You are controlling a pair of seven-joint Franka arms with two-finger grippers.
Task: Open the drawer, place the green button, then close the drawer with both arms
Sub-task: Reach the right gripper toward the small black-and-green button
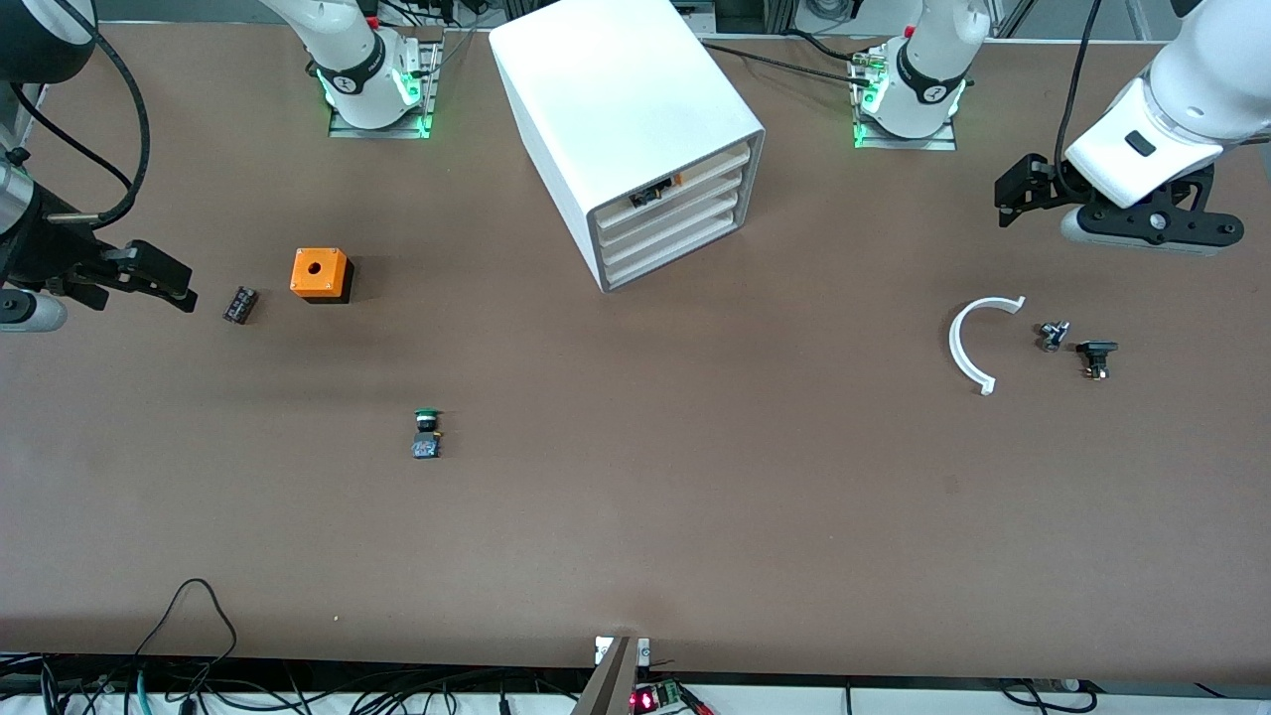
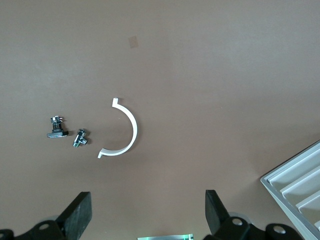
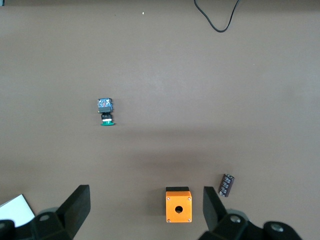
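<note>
The white cabinet [image 1: 626, 109] stands in the middle of the table near the arms' bases. Its drawer [image 1: 667, 213], second from the top, is shut. The button [image 1: 427, 434], with its green cap, lies on its side on the table, nearer the front camera than the cabinet; it also shows in the right wrist view [image 3: 105, 111]. My right gripper [image 1: 164, 280] is open and empty at the right arm's end, over the table beside a small black part [image 1: 239, 304]. My left gripper [image 1: 1008, 194] is open and empty over the left arm's end; its fingers [image 2: 80, 212] are wide apart.
An orange cube with a hole [image 1: 320, 274] sits beside the small black part. A white arc [image 1: 978, 343] and two small dark parts [image 1: 1053, 335] [image 1: 1095, 357] lie below the left gripper. The top drawer shows a black-and-orange part [image 1: 655, 191]. Cables run along the table's front edge.
</note>
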